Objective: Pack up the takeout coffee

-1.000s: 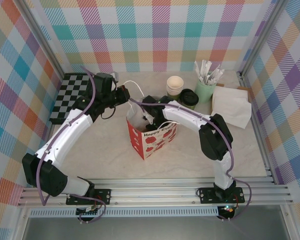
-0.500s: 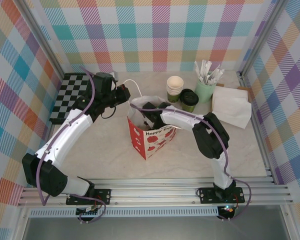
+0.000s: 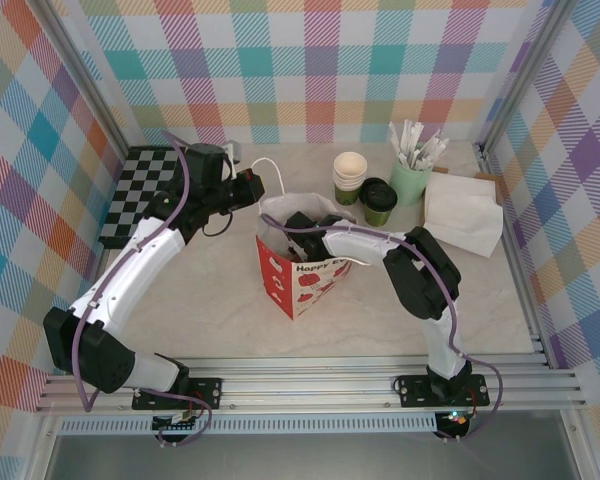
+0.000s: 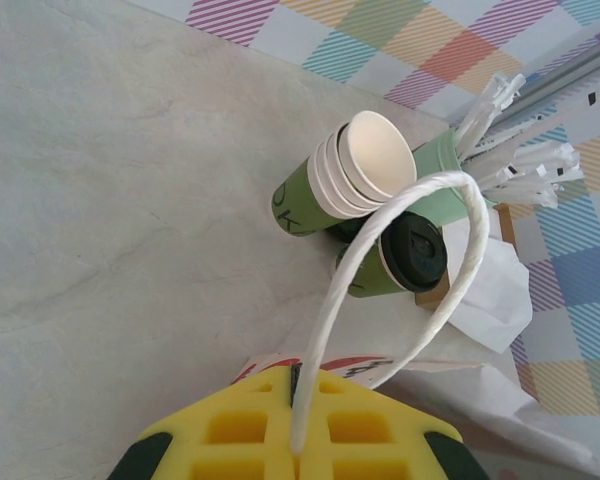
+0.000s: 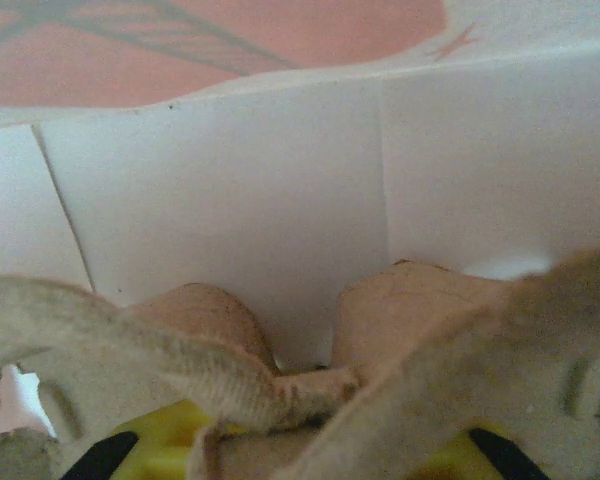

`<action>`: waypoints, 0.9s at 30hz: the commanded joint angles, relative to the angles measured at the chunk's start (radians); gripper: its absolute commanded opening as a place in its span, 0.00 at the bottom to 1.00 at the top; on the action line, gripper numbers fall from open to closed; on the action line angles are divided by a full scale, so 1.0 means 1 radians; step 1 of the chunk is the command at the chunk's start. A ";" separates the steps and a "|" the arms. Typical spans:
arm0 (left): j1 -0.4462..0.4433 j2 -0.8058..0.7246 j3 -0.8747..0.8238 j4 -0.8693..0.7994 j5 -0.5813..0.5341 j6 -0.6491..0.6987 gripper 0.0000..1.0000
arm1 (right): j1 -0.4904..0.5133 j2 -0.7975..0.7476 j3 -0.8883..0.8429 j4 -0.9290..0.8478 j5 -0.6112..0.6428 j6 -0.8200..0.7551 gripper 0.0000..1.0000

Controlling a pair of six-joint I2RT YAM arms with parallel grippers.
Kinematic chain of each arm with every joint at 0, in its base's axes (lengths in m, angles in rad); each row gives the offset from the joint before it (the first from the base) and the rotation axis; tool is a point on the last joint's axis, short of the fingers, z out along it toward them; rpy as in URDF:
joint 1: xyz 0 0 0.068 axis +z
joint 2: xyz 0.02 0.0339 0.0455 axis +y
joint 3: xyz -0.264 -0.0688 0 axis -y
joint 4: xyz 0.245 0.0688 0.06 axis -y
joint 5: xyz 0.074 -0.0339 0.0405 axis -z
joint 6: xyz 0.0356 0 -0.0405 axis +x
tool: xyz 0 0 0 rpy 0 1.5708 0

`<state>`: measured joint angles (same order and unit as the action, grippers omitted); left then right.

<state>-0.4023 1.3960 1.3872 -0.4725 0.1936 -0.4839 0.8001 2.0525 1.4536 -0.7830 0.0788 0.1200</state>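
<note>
right gripper (image 3: 300,225) now deeper in the bag (image 3: 305,285), jaws' state i cannot tell; left gripper (image 3: 248,187) clamps the handle (image 4: 329,305). takeout coffee (image 3: 378,198), bag's 2 o'clock: likely light, crushable, so hold mid-wall.

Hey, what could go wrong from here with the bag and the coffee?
1. The left tool pinches only the thin white handle of the bag; a slip would likely let the bag sag around the right arm inside it.
2. The lidded coffee stands tight among the cup stack and the mint tumbler; reaching for it may knock them over.
</note>
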 commanded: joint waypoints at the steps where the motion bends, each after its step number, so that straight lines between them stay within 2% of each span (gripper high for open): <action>1: 0.006 -0.029 0.029 0.051 0.055 0.047 0.00 | 0.001 0.071 -0.047 0.011 0.025 -0.019 0.26; 4: 0.006 -0.058 0.003 0.125 0.100 0.050 0.00 | 0.002 0.086 -0.063 0.013 0.036 -0.016 0.30; 10: 0.006 -0.121 -0.081 0.224 0.090 0.070 0.00 | 0.001 0.082 -0.056 0.022 0.049 -0.002 0.35; 16: 0.006 -0.112 -0.115 0.158 0.075 0.088 0.00 | 0.001 0.030 -0.029 0.008 0.048 0.022 0.41; 21: 0.006 -0.100 -0.134 0.152 0.102 0.116 0.00 | 0.001 -0.049 0.000 -0.009 0.025 0.056 0.51; 27: -0.001 -0.084 -0.114 0.112 0.127 0.179 0.00 | 0.001 -0.119 0.047 -0.053 -0.021 0.087 0.74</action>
<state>-0.4026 1.3094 1.2648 -0.3378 0.2943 -0.3603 0.8051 1.9984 1.4628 -0.7952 0.0780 0.1860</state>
